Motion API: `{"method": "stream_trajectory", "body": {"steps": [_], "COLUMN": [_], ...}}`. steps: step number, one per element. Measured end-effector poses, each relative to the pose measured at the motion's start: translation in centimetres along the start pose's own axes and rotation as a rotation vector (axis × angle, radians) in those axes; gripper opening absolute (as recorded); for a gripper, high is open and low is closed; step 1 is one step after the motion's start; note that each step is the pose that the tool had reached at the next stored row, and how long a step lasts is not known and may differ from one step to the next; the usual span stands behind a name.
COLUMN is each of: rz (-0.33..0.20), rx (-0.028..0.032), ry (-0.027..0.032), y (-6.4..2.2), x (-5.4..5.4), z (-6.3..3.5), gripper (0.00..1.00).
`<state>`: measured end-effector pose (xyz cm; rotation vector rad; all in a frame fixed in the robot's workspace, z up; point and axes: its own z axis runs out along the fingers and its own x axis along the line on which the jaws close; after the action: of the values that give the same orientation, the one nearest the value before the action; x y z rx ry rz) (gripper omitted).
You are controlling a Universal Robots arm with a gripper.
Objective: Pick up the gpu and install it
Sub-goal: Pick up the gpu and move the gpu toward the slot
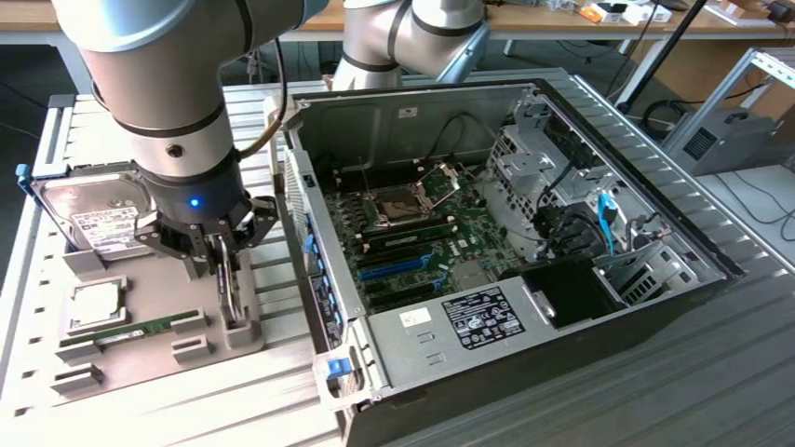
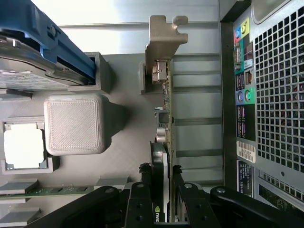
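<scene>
While the gpu (image 1: 227, 298) stands on edge in a slot of the grey holder (image 1: 147, 291), on the side nearest the case (image 1: 410, 107), the gripper (image 1: 223, 256) is down over it. Its fingers (image 2: 144, 194) are clamped on the card's two faces, at the end away from the metal bracket (image 2: 164, 35). A hard drive (image 1: 87, 216) leans nearby.

We see soft, bright light from above. The table (image 2: 118, 12) glares white past the tray's (image 2: 128, 137) edge. The computer case (image 1: 410, 116) is dim inside. The gpu's (image 2: 164, 42) metal end catches the light.
</scene>
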<state>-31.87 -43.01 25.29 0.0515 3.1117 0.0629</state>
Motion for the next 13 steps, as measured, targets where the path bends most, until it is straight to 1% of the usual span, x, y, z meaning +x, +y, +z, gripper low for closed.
{"method": "stream_trajectory", "body": {"steps": [2, 6, 8, 13], "rz": [-0.002, -0.006, -0.007, -0.009], "rx": [0.0002, -0.0002, -0.0002, 0.0007], "ry": [0.0002, 0.0002, 0.0004, 0.0003], "y": [0.00, 0.04, 0.07, 0.17], "x": [0.0, 0.0, 0.0, -0.1], "z": [-0.07, -0.97, -1.67, -4.28], "gripper": [0.27, 0.27, 0.27, 0.27]}}
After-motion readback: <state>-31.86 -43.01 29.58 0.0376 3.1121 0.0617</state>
